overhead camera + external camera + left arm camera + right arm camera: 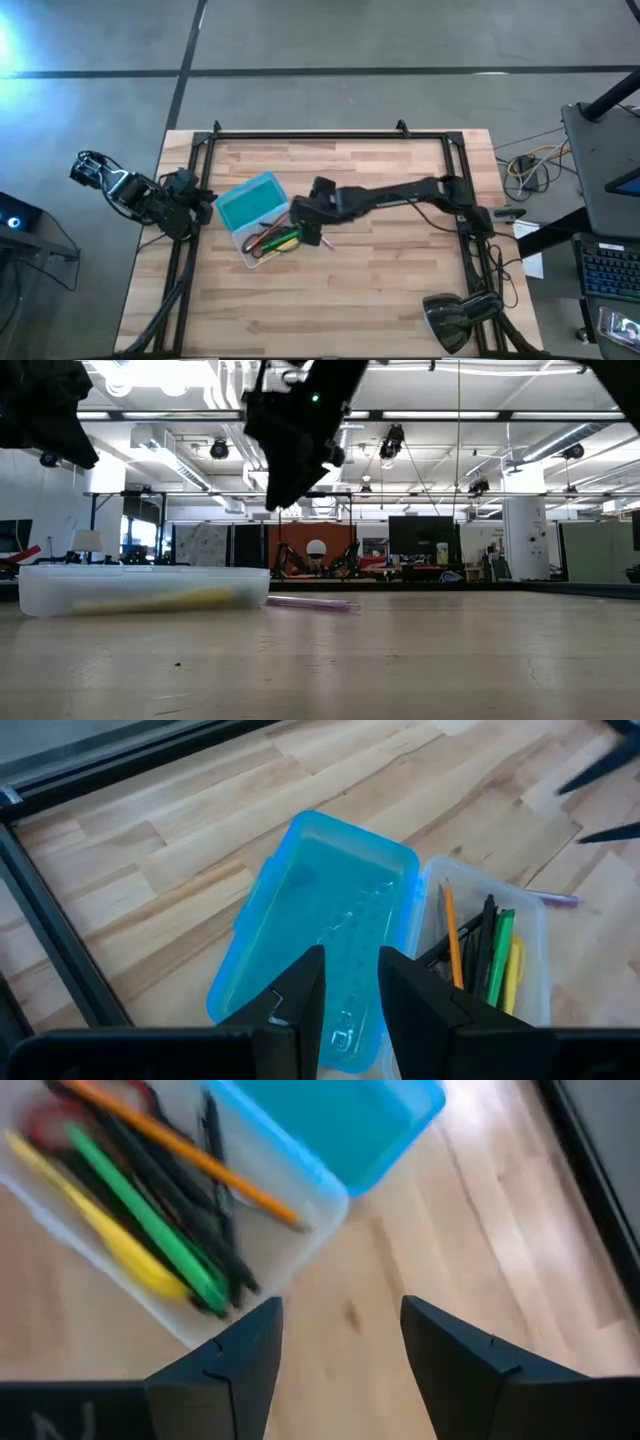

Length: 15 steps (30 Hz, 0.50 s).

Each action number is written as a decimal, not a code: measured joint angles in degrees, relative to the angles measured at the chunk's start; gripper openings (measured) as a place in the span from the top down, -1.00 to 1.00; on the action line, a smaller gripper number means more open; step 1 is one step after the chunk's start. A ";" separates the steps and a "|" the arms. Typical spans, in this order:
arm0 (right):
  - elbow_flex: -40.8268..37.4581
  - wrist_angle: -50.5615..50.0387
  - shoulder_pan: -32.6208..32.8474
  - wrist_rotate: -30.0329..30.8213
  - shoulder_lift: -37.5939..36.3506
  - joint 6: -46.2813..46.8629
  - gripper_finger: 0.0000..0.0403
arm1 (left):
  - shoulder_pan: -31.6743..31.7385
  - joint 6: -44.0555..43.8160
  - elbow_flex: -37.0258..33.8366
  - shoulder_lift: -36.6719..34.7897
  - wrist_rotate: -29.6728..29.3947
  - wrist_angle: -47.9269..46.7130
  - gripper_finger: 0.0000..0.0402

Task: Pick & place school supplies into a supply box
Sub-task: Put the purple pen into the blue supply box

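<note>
Left end effector (196,210) is waiting at centre-left of the high view beside the supply box (255,218), fingers slightly parted, pinching nothing. At centre, the box is holding the orange pencil (180,1148), green marker (140,1218) and scissors (268,240). Right end effector (310,235), fingers spread and empty, is hovering nearest the remaining purple pen (308,603), which is lying lengthwise on the bench (400,290) just right of the tray.

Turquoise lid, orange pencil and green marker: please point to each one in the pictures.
turquoise lid (320,910), left wrist view, middle of its inner face
orange pencil (190,1150), right wrist view, mid shaft
green marker (140,1215), right wrist view, middle of its barrel
</note>
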 joint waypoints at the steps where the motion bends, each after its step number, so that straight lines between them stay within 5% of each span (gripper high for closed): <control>1: -3.80 4.01 0.57 0.80 -2.25 1.57 0.04 | 0.00 0.09 -0.03 0.00 0.00 0.00 0.60; 8: -23.85 12.08 1.10 -6.22 -11.46 13.68 0.04 | 0.00 2.52 -0.03 -0.09 -0.50 0.25 0.60; 15: -27.02 14.47 2.56 -10.90 -12.24 17.19 0.04 | 0.00 2.69 -0.03 -0.20 -1.00 0.22 0.60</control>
